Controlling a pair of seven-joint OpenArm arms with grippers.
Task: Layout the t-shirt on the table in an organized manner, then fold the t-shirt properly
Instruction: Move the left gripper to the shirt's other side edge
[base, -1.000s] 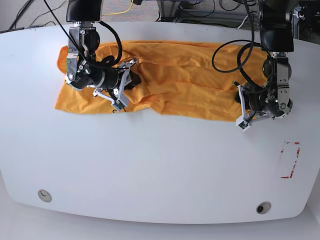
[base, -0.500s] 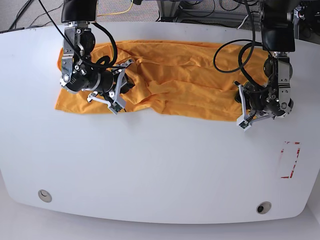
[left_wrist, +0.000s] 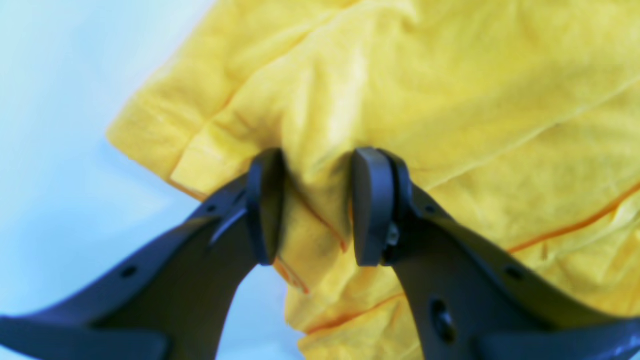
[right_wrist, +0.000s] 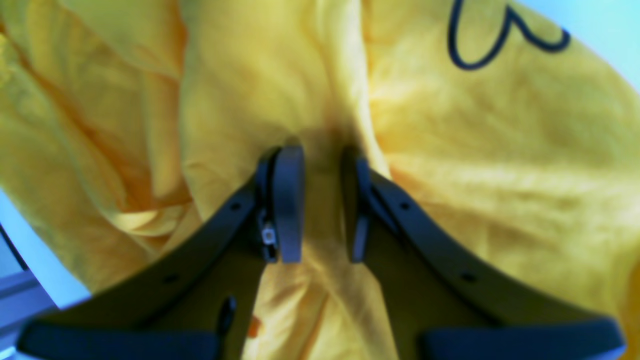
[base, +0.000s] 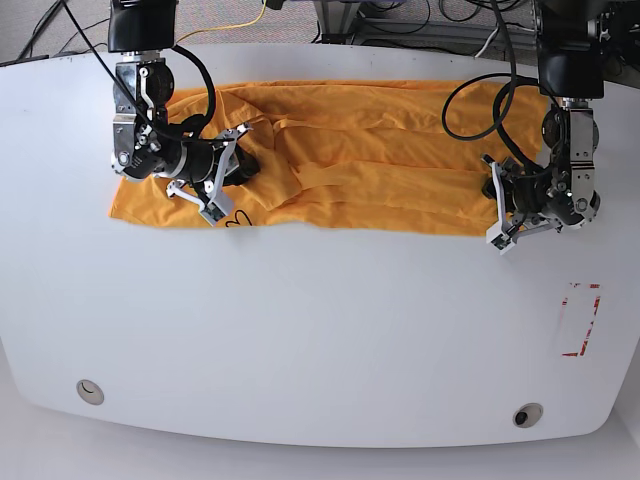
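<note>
T-shirt (base: 370, 160) fabric is pinched in both hands: the left hand (left_wrist: 312, 205) grips a fold near a corner hem, the right hand (right_wrist: 322, 202) grips a bunched ridge beside black script (right_wrist: 500, 37). Outward, the garment lies stretched across the far tabletop (base: 320, 340).

Beyond far edge, grey floor (base: 60, 25) with loose black cables (base: 40, 30) at left; yellow cable (base: 245, 18) runs across it near centre; more dark cables (base: 450, 20) bunched at right, beside a metal frame leg (base: 328, 20)
</note>
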